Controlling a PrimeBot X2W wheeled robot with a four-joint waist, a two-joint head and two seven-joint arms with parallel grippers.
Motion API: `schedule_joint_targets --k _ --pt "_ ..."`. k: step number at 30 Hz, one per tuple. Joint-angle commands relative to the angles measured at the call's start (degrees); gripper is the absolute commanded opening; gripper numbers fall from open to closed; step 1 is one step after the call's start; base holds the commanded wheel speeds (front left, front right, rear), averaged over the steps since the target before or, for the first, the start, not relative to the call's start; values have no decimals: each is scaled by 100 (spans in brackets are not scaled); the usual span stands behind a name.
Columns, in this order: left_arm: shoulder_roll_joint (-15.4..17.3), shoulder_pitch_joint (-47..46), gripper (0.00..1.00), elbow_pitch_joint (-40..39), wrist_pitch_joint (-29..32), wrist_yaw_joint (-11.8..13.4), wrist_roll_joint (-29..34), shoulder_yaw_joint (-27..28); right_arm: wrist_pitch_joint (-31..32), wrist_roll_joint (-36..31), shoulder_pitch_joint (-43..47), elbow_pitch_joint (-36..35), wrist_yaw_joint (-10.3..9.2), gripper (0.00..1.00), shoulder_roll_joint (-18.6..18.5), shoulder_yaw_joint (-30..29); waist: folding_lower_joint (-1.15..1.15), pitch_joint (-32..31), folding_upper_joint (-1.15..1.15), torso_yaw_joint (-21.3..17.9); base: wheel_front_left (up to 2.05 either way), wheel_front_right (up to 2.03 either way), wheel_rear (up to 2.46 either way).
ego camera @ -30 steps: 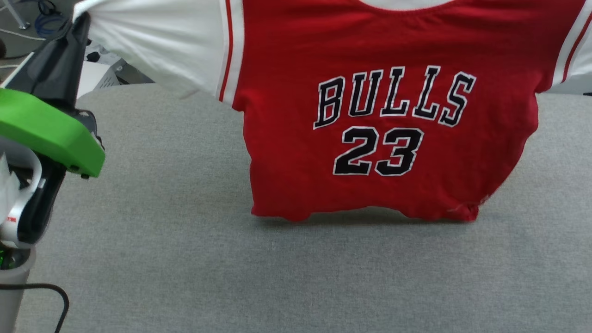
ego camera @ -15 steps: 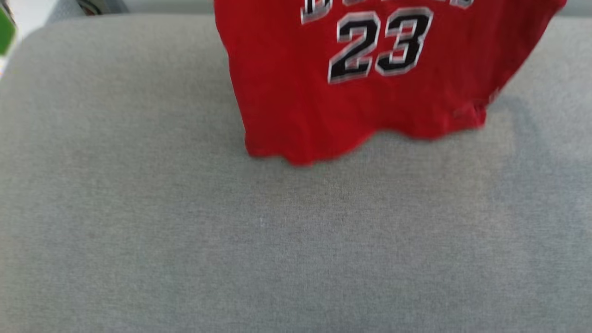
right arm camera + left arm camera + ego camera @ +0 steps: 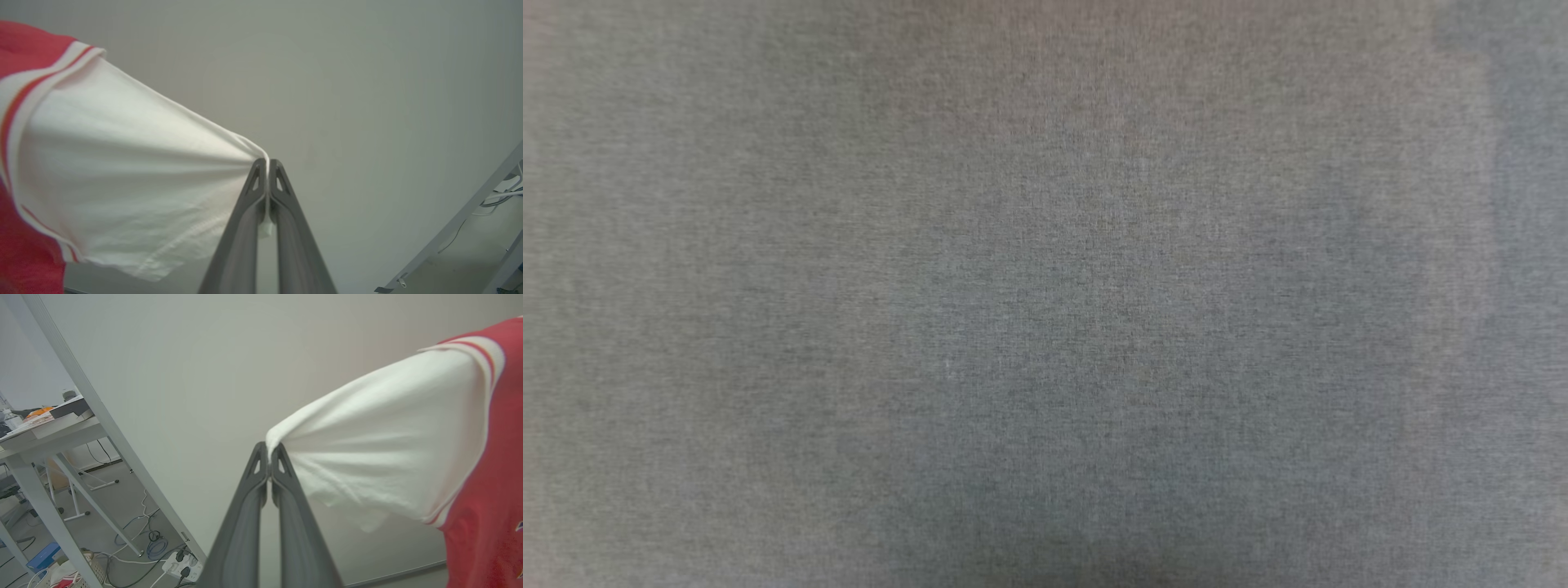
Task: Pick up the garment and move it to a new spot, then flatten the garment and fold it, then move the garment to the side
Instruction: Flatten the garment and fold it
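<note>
In the head view there is a grey woven cloth surface (image 3: 1045,294), a little blurred; a darker shade lies along the right side of it.

In the left wrist view the left gripper (image 3: 268,457) has its two dark fingers (image 3: 245,522) pressed together, narrow, and they pinch the bunched end of a white sleeve (image 3: 388,449); this sleeve belongs to the garment (image 3: 490,465), whose red body hangs at the right edge of the view; the sleeve is drawn tight from the fingertips toward the red-and-white trim at the shoulder; the cloth hangs free in front of a pale wall (image 3: 204,355); at the left stand a slanted white frame bar (image 3: 102,416) and a table (image 3: 53,428) with small items on top; cables (image 3: 155,547) and a power strip (image 3: 179,565) lie on the floor below.

In the right wrist view the right gripper (image 3: 267,167) is also closed narrow, holding the tip of the other white sleeve (image 3: 122,171); a small bit of white cloth shows lower between the fingers; this sleeve stretches to the left, to the red body at the left edge; so the garment is held by its two sleeve ends, one in each gripper; a grey frame leg (image 3: 470,216) crosses the lower right corner.
</note>
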Motion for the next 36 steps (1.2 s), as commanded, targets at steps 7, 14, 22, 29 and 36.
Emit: schedule_joint_targets --k 7,14,22,29,36 --pt "-251 -756 0 1031 -1009 -30 235 -129 -782 -505 -717 949 -12 0 356 -202 -2 485 0 -39 0 0 0" --pt "-446 -352 0 1679 -1592 -63 79 -477 -1305 -533 -471 1592 -12 0 668 -134 -2 408 0 42 0 0 0" --pt "-709 863 0 1977 -2070 -71 -267 -887 -1714 -236 521 1923 -12 0 859 105 -2 -83 0 119 0 0 0" --pt "-875 2242 0 2050 -2385 -71 -534 -1115 -1888 202 1617 2005 -12 0 906 378 -2 -814 0 145 0 0 0" --pt "-964 3788 0 1931 -2492 0 -775 -1283 -1840 894 3109 1789 -12 0 787 760 -2 -1679 0 203 0 0 0"
